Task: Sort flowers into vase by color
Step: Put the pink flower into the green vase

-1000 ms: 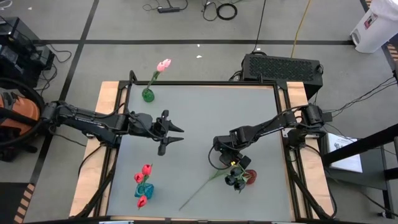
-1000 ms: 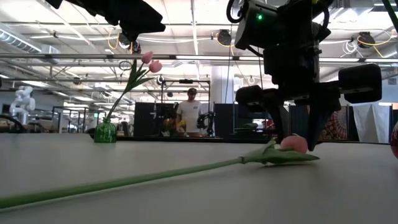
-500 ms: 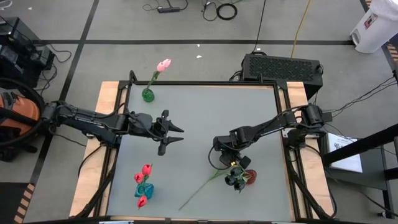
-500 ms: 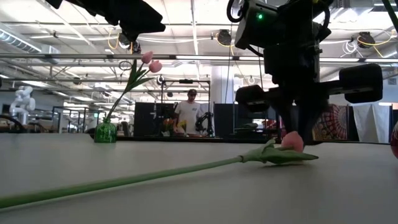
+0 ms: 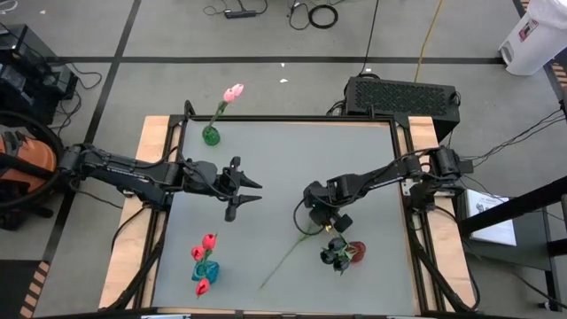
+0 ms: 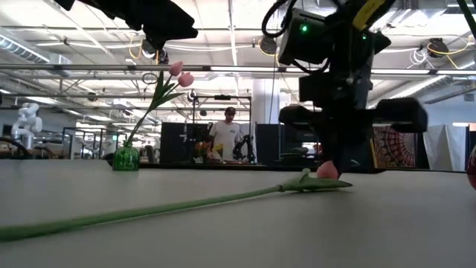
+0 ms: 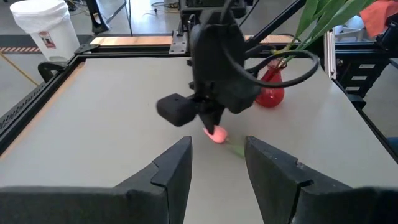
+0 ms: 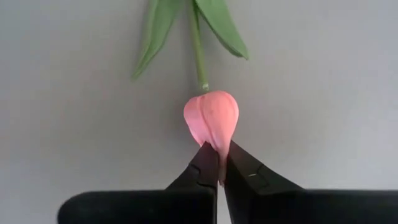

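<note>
Pink at the head and green along its thin stem, the loose tulip point(image 5: 301, 242) lies flat on the grey surface point(image 5: 283, 151), and its head is now pinched at the very tip between the closed fingers of the right tool point(image 8: 217, 163). Half a second ago that tool stood nearer the red vase point(image 5: 354, 252) with the bloom beside its fingers; now it sits a little farther toward the middle of the surface, and the flower has slid with it, the stem trailing off toward the near edge. In the low view the bloom point(image 6: 326, 171) is touching or barely clear of the surface under the right tool point(image 6: 331, 160), so the lift has scarcely begun.

The hold looks slight: only the petal tip is caught, and the long stem could drag or pull the head free as the arm rises.

The likely destination is the green vase point(image 5: 211, 136) at the far left corner, which already holds pink tulips. The teal vase point(image 5: 205, 270) near the front holds red ones, and the red vase carries dark blooms.

The left tool point(image 5: 251, 189) hovers with its fingers partly open over the left-centre of the surface, holding nothing.
</note>
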Motion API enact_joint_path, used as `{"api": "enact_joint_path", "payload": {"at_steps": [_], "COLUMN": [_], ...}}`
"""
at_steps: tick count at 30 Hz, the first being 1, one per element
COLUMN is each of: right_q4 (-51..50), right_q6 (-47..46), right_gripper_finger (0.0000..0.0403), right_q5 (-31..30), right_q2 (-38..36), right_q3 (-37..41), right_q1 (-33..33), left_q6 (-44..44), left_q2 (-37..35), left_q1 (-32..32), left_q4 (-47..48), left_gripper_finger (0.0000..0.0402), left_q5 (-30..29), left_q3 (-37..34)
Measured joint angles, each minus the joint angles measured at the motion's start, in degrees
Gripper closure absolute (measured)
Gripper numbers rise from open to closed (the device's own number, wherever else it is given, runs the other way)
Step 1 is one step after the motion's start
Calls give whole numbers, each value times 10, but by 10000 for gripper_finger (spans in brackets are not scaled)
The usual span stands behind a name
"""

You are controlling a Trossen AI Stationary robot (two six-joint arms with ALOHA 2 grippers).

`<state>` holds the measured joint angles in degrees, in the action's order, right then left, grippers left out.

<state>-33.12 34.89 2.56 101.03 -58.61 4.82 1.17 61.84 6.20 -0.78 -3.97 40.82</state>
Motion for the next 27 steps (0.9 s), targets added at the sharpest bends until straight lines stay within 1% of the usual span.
{"api": "enact_joint_path", "payload": {"at_steps": [7, 17, 22, 27], "right_q4": [-10, -13, -1, -3], "right_q6": [-17, -100, -147, -149], "right_gripper_finger": [399, 399, 399, 399], "right_q5": [-60, -62, -59, -52], "right_q2": [0, -13, -45, -85], "right_q3": [0, 0, 0, 0], "right_q1": [-35, -98, -124, -131], "left_q6": [0, 0, 0, 0], "left_q2": [0, 0, 0, 0], "left_q1": [0, 0, 0, 0], "left_q4": [0, 0, 1, 2], "left_gripper_finger": [247, 247, 247, 247], "left_q5": [0, 0, 0, 0], "left_q3": [0, 0, 0, 0]}}
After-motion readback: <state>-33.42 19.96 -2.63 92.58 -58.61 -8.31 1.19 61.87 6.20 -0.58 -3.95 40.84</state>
